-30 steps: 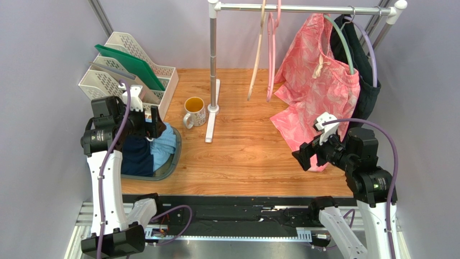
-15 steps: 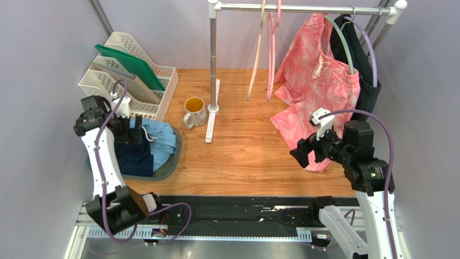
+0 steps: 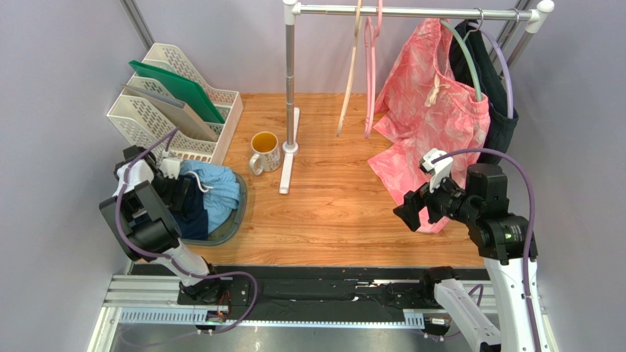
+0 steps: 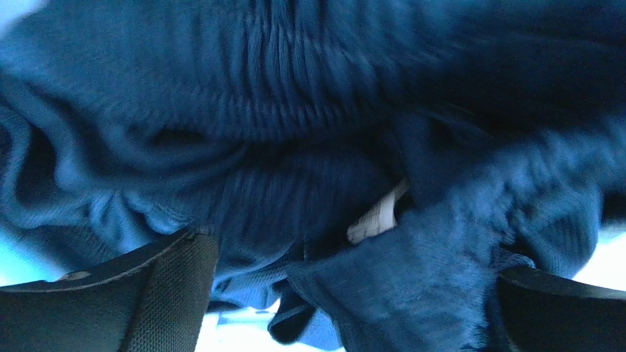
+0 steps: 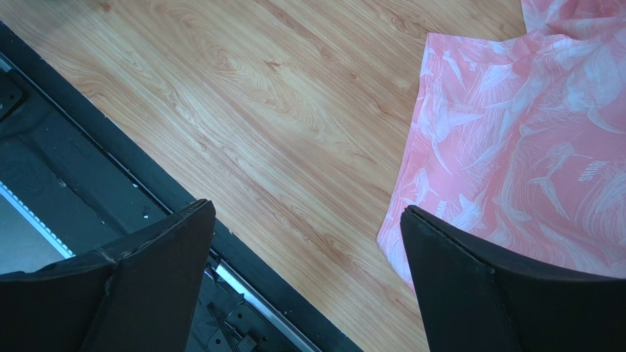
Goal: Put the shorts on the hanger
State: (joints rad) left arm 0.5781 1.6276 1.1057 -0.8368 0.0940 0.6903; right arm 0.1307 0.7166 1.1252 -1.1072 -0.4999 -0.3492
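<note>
Shorts (image 3: 189, 214): bunched in tray (image 3: 234, 221) at table left, touching light blue garment (image 3: 220, 192). Judged soft, limp, light; best pinch at ribbed waistband (image 4: 294, 103) near white label (image 4: 375, 218). Left gripper (image 4: 353, 293): jaws spread over fabric. Right gripper (image 5: 308, 271): jaws spread, empty

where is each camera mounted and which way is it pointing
Top external: above and behind, looking down on the table; both arms show.
Left wrist: close over the shorts; left gripper fingers at bottom corners.
Right wrist: looks down on the table and pink patterned shorts; right gripper fingers below.
Shared: top and left wrist both show the shorts.
</note>
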